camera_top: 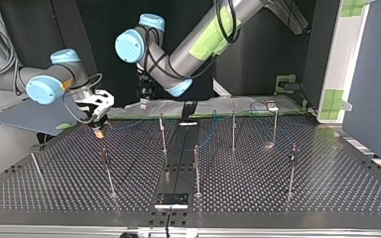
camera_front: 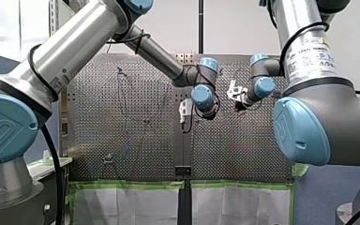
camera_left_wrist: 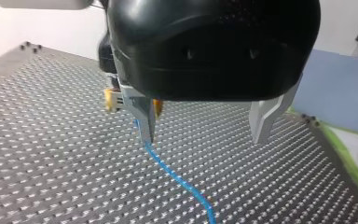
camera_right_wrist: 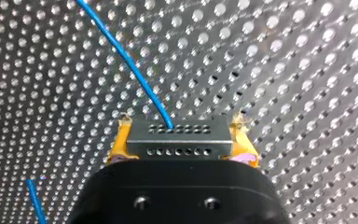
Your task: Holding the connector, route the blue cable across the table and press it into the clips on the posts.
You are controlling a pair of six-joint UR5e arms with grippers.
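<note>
In the right wrist view my right gripper (camera_right_wrist: 181, 142) is shut on a grey connector (camera_right_wrist: 177, 133), its yellow pads (camera_right_wrist: 120, 142) on both sides. The blue cable (camera_right_wrist: 130, 60) leaves the connector and runs away over the perforated table. In the left wrist view my left gripper (camera_left_wrist: 204, 140) is open just above the table, with one metal finger (camera_left_wrist: 144, 119) right over the blue cable (camera_left_wrist: 177, 177). The right gripper's yellow pads (camera_left_wrist: 112, 100) show close behind that finger. In the top view my right gripper (camera_top: 98, 130) is at the left and my left gripper (camera_top: 144, 101) is beside it.
Several thin upright posts (camera_top: 162, 131) (camera_top: 233, 129) (camera_top: 292, 168) stand across the perforated table (camera_top: 327, 188). A small dark plate (camera_top: 171, 200) lies at its near edge. Green tape (camera_front: 131, 185) lines the table's edge in the front view.
</note>
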